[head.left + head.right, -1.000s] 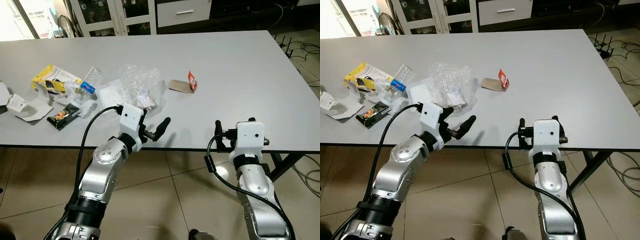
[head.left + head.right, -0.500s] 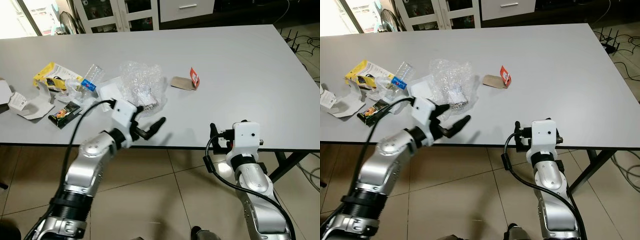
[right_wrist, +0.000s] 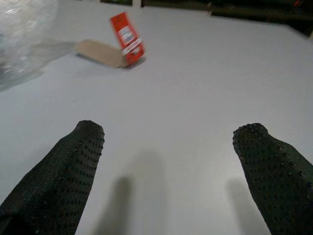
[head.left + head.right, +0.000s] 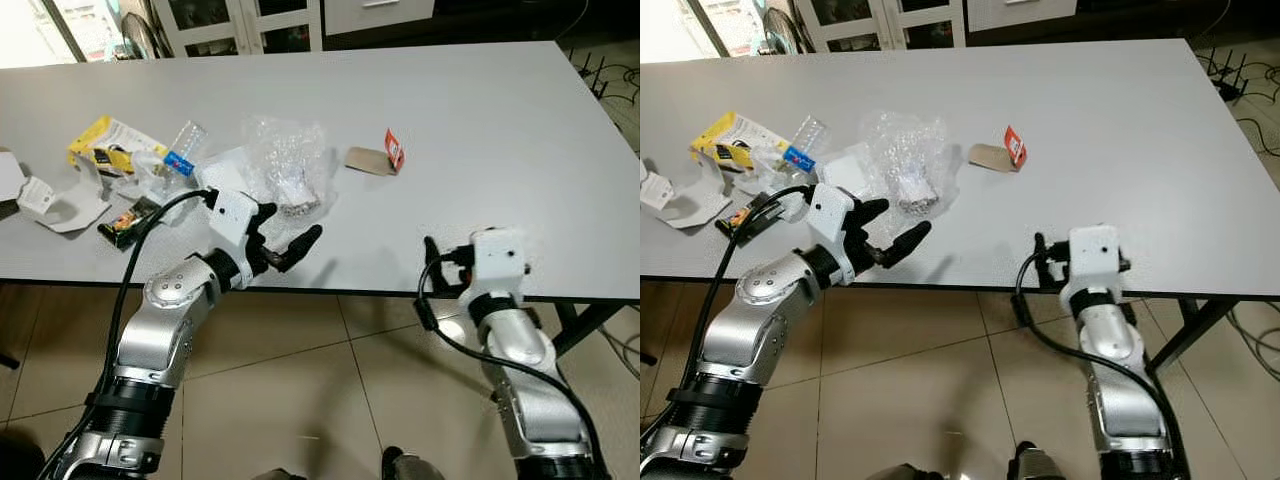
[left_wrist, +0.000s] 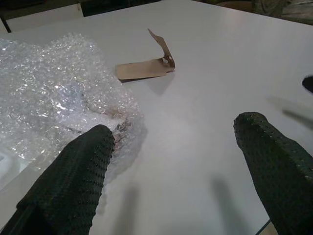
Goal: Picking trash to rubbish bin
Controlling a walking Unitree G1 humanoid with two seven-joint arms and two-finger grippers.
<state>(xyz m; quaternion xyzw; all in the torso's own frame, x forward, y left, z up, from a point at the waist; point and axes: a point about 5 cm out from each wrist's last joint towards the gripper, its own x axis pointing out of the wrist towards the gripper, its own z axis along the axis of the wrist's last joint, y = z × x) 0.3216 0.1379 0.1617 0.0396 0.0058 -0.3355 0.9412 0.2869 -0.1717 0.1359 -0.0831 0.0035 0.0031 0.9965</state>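
Left wrist view shows the left gripper (image 5: 176, 142) wide open and holding nothing. One black finger (image 5: 73, 171) sits just beside the clear crumpled bubble wrap (image 5: 54, 93); whether it touches is hard to tell. The right gripper (image 3: 171, 147) is wide open too, empty, low over the table edge.

On the big white table (image 4: 480, 130), the bubble wrap lies near the middle. At 3 o'clock from it is a flat brown card with a red flap (image 4: 375, 158). At 9 o'clock from it lie a clear plastic bottle with a blue label (image 4: 182, 150), a yellow packet (image 4: 108, 148), a dark snack wrapper (image 4: 128, 221) and white torn cardboard (image 4: 60, 205).

Under the table is a tan tiled floor (image 4: 300, 400). White cabinets (image 4: 240, 12) stand behind the table.
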